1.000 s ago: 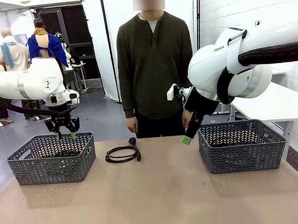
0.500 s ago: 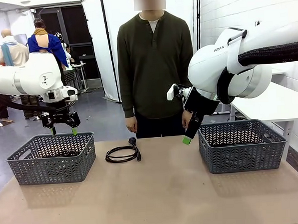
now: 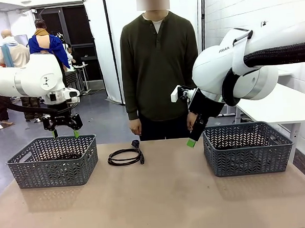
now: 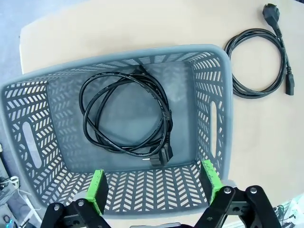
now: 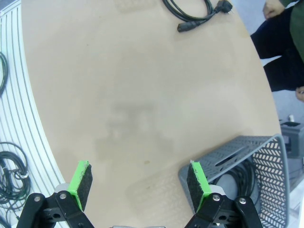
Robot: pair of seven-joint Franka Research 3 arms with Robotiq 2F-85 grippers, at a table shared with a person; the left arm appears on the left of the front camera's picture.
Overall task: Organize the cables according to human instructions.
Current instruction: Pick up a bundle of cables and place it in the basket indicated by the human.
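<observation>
Up lifts the left gripper point(image 3: 64, 133), fingers now spread wide above the basket point(image 3: 53, 170) at lower left (one coiled cable point(image 4: 126, 116) lies inside). The right gripper point(image 5: 140, 183) hangs open too, empty.

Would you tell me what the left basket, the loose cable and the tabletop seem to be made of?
Left basket: likely moulded grey plastic, matte, given its chevron cut-outs.
Loose cable: black rubbery-looking sheath, faint sheen, moulded plugs.
Tabletop: smooth matte beige, perhaps laminate; hard to tell.
</observation>
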